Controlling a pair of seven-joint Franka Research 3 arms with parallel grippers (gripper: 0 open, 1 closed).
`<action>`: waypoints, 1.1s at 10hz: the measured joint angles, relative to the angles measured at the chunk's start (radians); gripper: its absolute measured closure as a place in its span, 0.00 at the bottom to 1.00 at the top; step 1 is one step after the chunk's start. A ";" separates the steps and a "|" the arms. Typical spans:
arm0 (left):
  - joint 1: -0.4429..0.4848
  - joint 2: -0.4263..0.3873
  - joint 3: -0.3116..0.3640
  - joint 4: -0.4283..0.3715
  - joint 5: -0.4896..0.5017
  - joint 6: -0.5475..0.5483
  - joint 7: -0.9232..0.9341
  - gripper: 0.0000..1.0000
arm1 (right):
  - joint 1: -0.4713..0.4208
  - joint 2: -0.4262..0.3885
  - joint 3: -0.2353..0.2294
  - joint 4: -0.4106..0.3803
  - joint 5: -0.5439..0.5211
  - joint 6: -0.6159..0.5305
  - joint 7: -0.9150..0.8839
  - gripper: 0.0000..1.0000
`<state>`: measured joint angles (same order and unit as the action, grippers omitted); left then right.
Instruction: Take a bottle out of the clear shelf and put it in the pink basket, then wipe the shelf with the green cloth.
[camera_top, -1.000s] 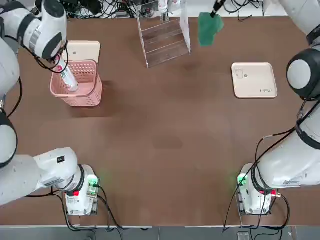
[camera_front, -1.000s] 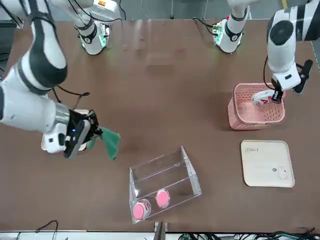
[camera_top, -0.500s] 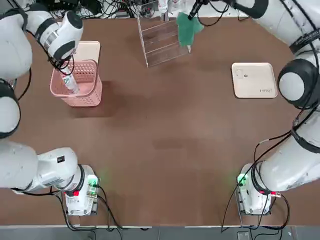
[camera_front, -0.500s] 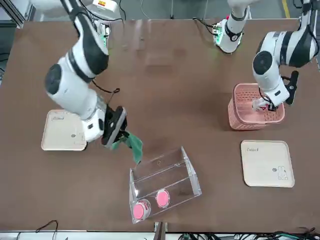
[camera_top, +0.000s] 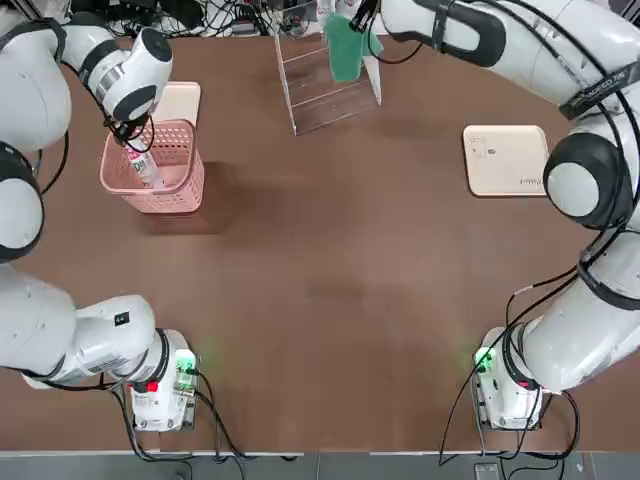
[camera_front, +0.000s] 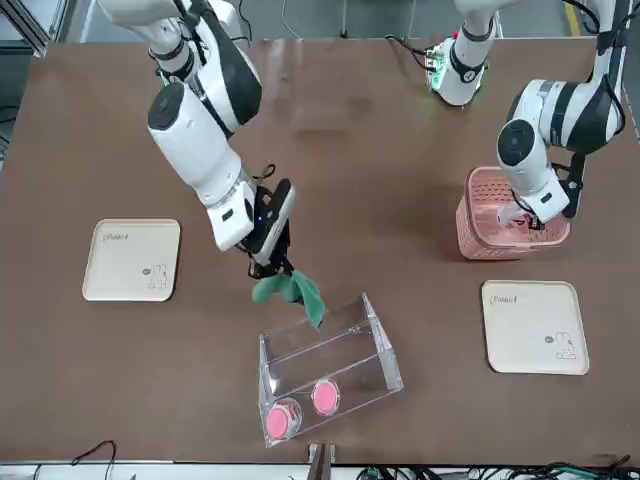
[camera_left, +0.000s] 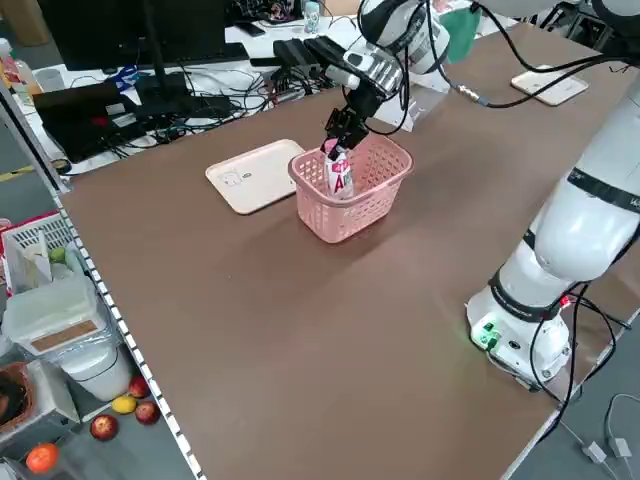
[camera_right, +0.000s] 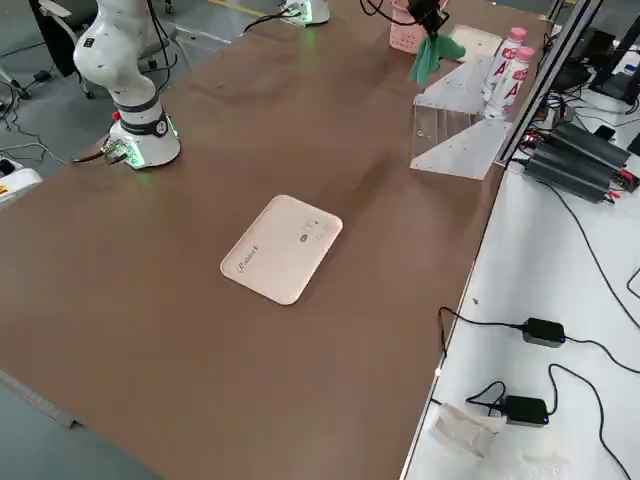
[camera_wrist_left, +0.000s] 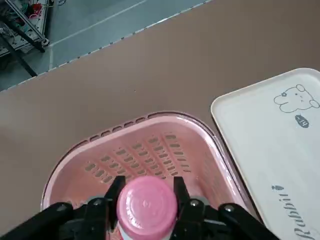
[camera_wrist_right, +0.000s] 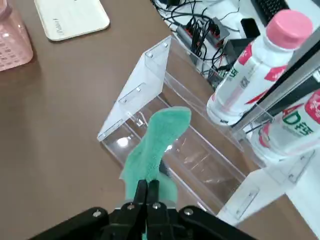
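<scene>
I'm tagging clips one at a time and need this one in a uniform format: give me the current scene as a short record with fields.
left gripper: shut on bottle, at the pink basket
right gripper: shut on green cloth, by the clear shelf
on shelf: two pink-capped bottles
trays: two, flat on table
wiping: cloth at shelf; contact not certain

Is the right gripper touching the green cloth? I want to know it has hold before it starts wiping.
Touching: the right wrist view shows the right gripper pinching the green cloth.
</scene>
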<state>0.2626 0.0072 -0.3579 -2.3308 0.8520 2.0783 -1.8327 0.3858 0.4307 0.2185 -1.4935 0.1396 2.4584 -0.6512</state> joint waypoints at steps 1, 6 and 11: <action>-0.003 0.005 -0.001 0.000 0.004 0.000 -0.020 0.56 | 0.024 0.025 -0.022 -0.005 -0.014 0.056 0.000 0.97; -0.004 0.042 -0.002 0.000 0.097 -0.027 -0.234 0.56 | 0.099 0.105 -0.108 0.042 -0.107 0.158 0.001 0.97; -0.005 0.061 -0.018 0.000 0.118 -0.071 -0.334 0.55 | 0.163 0.202 -0.183 0.064 -0.140 0.314 0.001 0.97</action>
<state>0.2575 0.0680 -0.3762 -2.3303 0.9699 2.0075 -2.1664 0.5491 0.6327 0.0357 -1.4294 -0.0007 2.7719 -0.6504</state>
